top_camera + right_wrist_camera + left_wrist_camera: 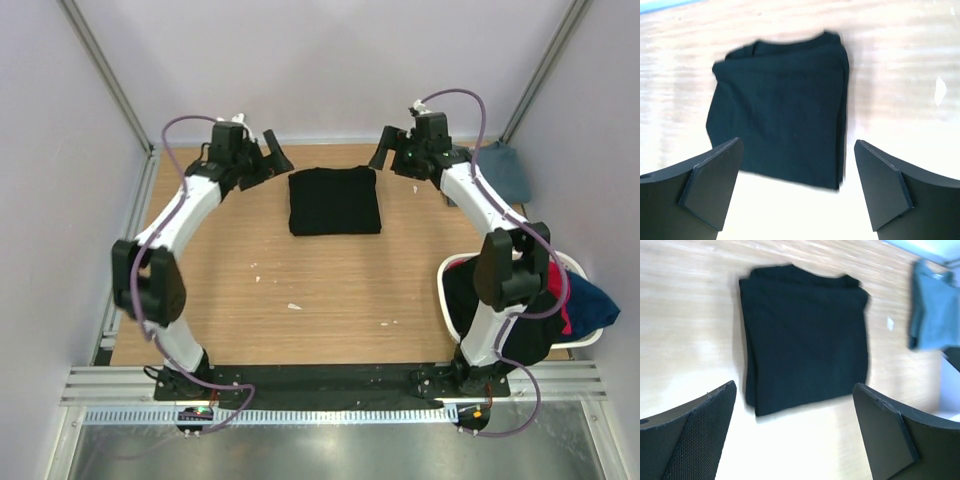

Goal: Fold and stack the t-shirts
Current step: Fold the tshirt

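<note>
— Both open? What's where?
— yep, left tool [795, 385] & right tool [797, 141] spread wide, empty. Folded black shirt [334, 200] btwn them, far-centre of desk [300, 280]; blue shirt [505, 170] at far-right corner.

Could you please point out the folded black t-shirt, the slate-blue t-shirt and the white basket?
folded black t-shirt [334, 200], top external view, its middle.
slate-blue t-shirt [508, 172], top external view, its visible middle.
white basket [443, 283], top external view, left rim.
</note>
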Robot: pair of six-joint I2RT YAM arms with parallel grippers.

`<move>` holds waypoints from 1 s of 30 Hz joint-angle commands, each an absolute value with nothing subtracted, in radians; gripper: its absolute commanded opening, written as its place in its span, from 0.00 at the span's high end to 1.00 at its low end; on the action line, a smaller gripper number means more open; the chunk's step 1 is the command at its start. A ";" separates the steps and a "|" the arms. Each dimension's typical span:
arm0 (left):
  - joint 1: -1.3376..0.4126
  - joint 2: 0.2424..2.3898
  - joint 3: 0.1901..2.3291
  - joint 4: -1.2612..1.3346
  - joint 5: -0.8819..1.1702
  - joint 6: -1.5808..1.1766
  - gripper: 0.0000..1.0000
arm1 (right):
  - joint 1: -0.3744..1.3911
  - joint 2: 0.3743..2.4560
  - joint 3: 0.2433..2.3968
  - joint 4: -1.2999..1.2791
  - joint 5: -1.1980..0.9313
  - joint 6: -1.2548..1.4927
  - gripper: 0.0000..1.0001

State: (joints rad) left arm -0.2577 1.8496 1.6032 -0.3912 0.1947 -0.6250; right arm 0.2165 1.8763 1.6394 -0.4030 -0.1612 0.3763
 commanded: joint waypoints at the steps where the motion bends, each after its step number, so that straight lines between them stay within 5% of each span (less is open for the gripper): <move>1: -0.255 1.646 1.371 -0.460 0.169 -0.635 0.00 | 0.222 1.826 1.502 -0.460 -0.138 0.402 0.00; 8: -0.261 1.280 0.943 -0.465 0.164 -0.761 0.00 | 0.235 1.666 1.313 -0.410 -0.169 0.423 0.00; 15: -0.261 1.074 0.772 -0.471 0.130 -0.813 0.00 | 0.235 1.558 1.138 -0.282 -0.055 0.436 0.00; 30: -0.262 0.778 0.677 -0.595 0.086 -0.839 0.00 | 0.235 2.093 1.641 -0.213 -0.117 0.446 0.00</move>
State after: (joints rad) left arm -0.2600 0.7944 0.6838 -0.5396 0.1017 -0.8581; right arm 0.2317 2.0510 1.5066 -0.2405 -0.1146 0.4519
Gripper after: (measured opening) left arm 0.996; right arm 0.996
